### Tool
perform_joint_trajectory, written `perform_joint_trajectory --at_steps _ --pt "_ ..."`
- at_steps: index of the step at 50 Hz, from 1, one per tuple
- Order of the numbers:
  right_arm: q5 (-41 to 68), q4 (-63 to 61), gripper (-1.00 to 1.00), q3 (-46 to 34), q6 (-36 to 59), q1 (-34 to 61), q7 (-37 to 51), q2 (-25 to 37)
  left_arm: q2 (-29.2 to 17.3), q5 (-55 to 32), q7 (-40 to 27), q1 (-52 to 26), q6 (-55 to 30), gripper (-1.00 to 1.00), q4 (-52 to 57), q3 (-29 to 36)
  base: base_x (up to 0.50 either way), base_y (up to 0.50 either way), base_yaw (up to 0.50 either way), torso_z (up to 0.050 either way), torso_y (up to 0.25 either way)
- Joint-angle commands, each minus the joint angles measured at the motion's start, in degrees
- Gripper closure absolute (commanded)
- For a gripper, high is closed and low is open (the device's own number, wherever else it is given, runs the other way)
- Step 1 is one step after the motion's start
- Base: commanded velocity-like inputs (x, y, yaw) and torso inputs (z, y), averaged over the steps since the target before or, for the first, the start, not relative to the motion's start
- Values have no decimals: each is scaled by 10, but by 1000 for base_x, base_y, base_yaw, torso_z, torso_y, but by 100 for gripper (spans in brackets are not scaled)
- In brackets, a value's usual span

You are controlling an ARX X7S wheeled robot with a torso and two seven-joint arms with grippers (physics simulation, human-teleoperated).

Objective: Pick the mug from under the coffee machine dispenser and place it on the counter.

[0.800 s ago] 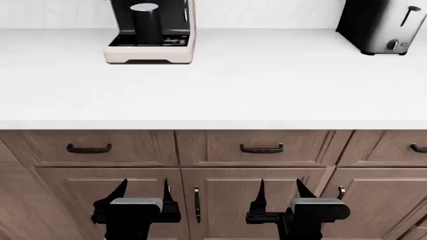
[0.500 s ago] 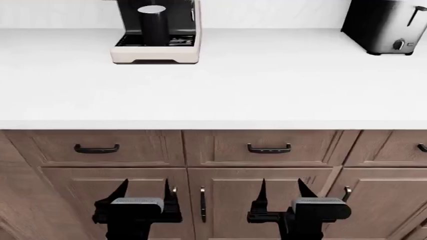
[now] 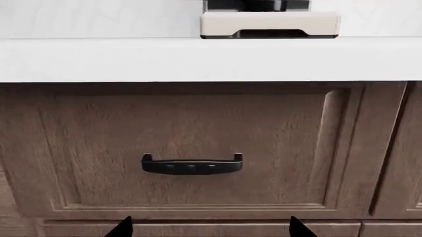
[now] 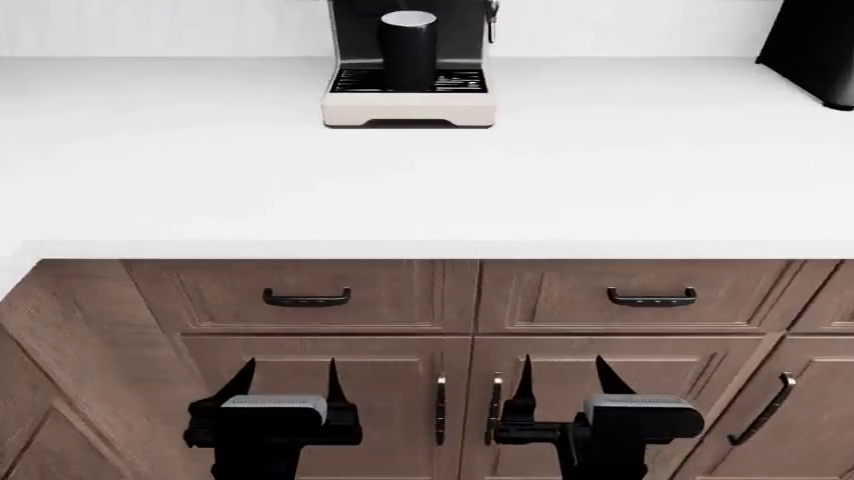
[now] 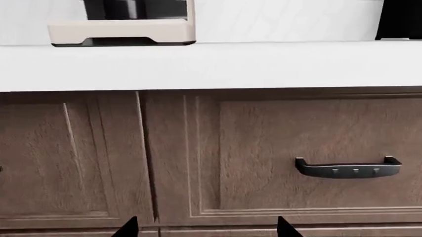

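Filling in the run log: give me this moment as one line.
phase: approach | mug: on coffee machine drip tray | left gripper: open, empty | right gripper: open, empty | both below counter

Both arms sit low in the head view, side by side and level with each other. The left tool point(image 4: 286, 385) points its 2 fingers upward, spread apart and holding nothing. The right tool point(image 4: 561, 382) matches it, its 2 fingers also spread and holding nothing, tips up.
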Motion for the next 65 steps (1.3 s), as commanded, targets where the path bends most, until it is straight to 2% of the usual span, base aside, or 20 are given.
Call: perform_joint_trajectory --at_steps 1,17,27,60,65 --pt "9 -1 -100 -9 -1 0 10 8 -8 -9 -9 -1 0 -100 0 10 0 500 0 0 0" --pt "19 1 -100 -21 -3 2 23 18 -18 -18 -21 -2 1 -100 -1 22 0 500 0 0 0" --pt "22 2 -100 -28 -2 3 30 23 -23 -18 -33 -3 -2 -100 -1 28 0 46 0 2 0" --pt "33 -4 -100 -46 12 3 54 37 -33 -39 -52 -7 -18 -100 5 44 0 0 0 50 0" --pt "65 -34 -100 -38 13 -2 46 37 -31 -67 -52 6 -28 -100 58 39 0 0 0 42 0"
